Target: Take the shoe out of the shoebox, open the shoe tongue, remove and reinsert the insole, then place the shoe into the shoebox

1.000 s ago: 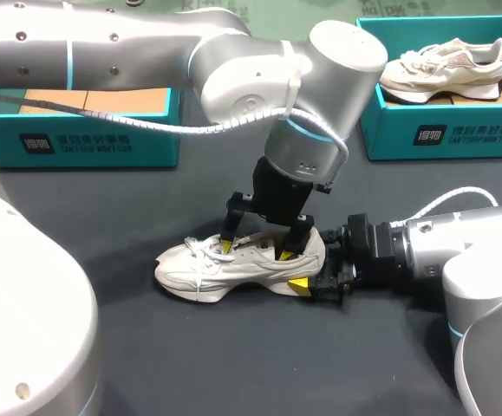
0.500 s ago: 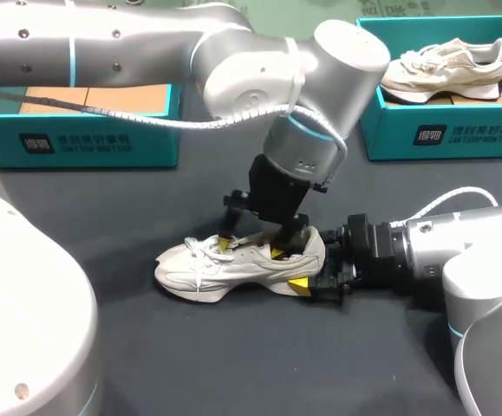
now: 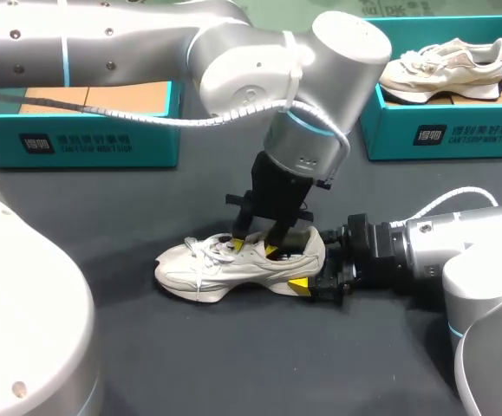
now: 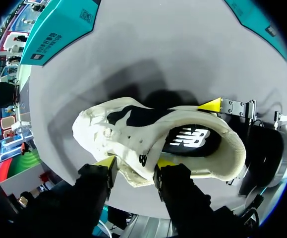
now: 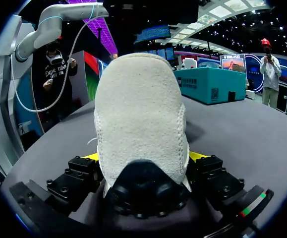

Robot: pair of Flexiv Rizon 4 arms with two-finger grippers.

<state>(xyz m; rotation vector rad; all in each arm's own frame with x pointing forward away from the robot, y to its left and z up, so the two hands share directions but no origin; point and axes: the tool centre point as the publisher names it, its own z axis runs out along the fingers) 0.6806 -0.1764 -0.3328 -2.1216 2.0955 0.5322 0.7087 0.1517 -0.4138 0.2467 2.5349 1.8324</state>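
Observation:
A white shoe [image 3: 224, 264] lies on the dark table, toe toward my left side. From above, my left gripper [image 3: 254, 249] reaches into its opening. In the left wrist view my left gripper [image 4: 136, 162] has the white tongue [image 4: 133, 153] between its yellow tips, and both fingers are closing on it. The dark insole [image 4: 190, 139] shows inside the shoe. My right gripper [image 3: 311, 273] sits low at the heel. In the right wrist view the heel [image 5: 141, 114] fills the space between the fingers of my right gripper [image 5: 144, 156], which touch it on both sides.
A teal shoebox [image 3: 86, 139] stands at the back left with brown card inside. A second teal shoebox [image 3: 441, 134] at the back right holds another white shoe [image 3: 446, 65]. Bare dark table lies in front of the shoe.
My left gripper's fingers have drawn together around the tongue and shifted slightly toward the shoe's middle. The right arm and the shoe have stayed put.

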